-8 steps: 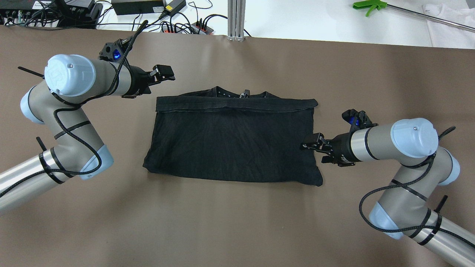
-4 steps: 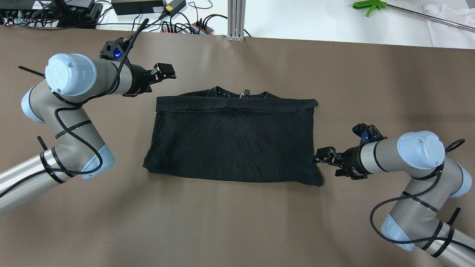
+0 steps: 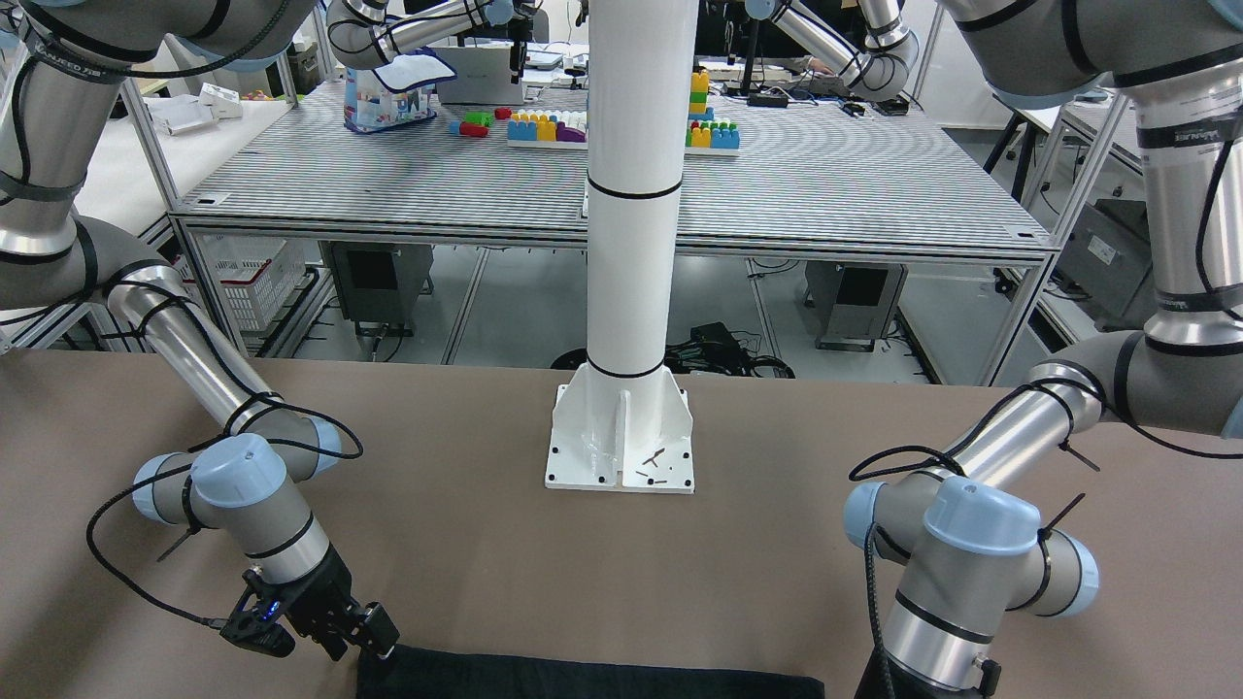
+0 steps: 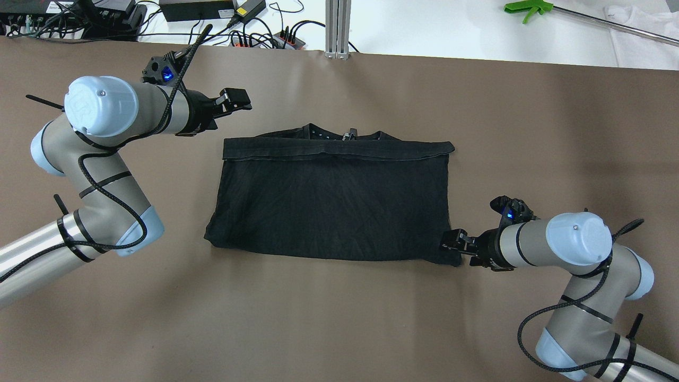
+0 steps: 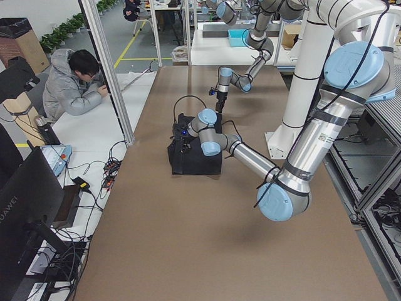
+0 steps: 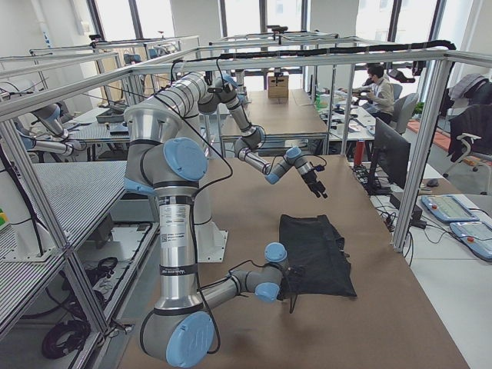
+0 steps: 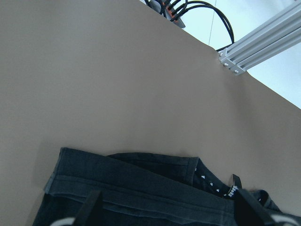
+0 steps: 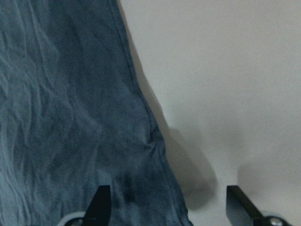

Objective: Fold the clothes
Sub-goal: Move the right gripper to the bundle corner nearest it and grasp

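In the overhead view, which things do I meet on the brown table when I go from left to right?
Left two-finger black gripper → black soft fabric garment, folded roughly rectangular → right two-finger black gripper, at the garment's near right corner.

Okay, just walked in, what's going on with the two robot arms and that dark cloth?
A dark garment lies on the brown table, already folded over, its collar peeking out at the far edge. The right gripper is low at its near right corner, jaws open astride the edge, not yet gripping. The left gripper hovers open off the far left corner, holding nothing.
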